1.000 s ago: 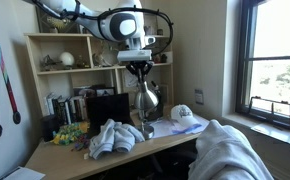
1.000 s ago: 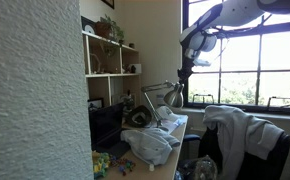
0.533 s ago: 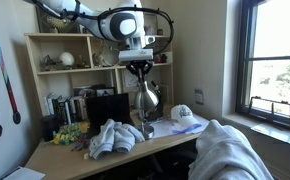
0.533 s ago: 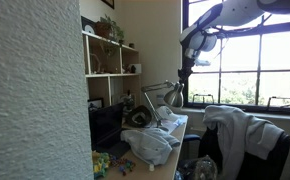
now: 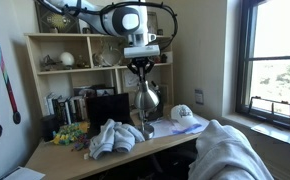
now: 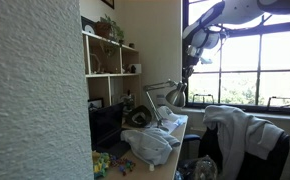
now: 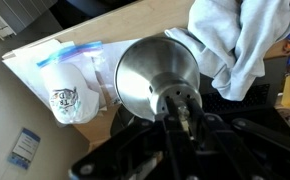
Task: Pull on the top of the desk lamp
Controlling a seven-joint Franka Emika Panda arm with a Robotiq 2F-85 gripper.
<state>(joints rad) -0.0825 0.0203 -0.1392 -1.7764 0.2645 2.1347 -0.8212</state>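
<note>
Gripper [image 5: 140, 72]: hangs from the arm [image 5: 123, 22] straight above the lamp, fingers pointing down; they narrow to a V and appear clamped on the top of the desk lamp [image 5: 141, 79]; in the wrist view that narrow end runs up between the dark, blurred fingers
Desk lamp [image 5: 145, 98]: stands upright on the worktop [image 5: 60, 157], right of the monitor [image 5: 110, 106] and left of the white cap [image 5: 184, 114]; its silver shade [image 7: 150, 70] opens downward
Surroundings: a crumpled cloth [image 5: 112, 138] lies near and to the left of the lamp; from the wrist, the white cap sits just beside the rim of the shade
Step in hand: judged to be the pull itself, with the grasp made and little travel yet; the shade hangs tilted
Technique: draw slowly, along the direction the lamp's joint allows; watch where the lamp meets the worktop, as it will probably lift or slide if the pull outruns the hinge; grip the narrow end rather than the flaring polished cone, where the pads would likely slip
Risk: shiny metal likely offers little friction; a tilted pull could topple the lamp onto the white cap or the cloth
</note>
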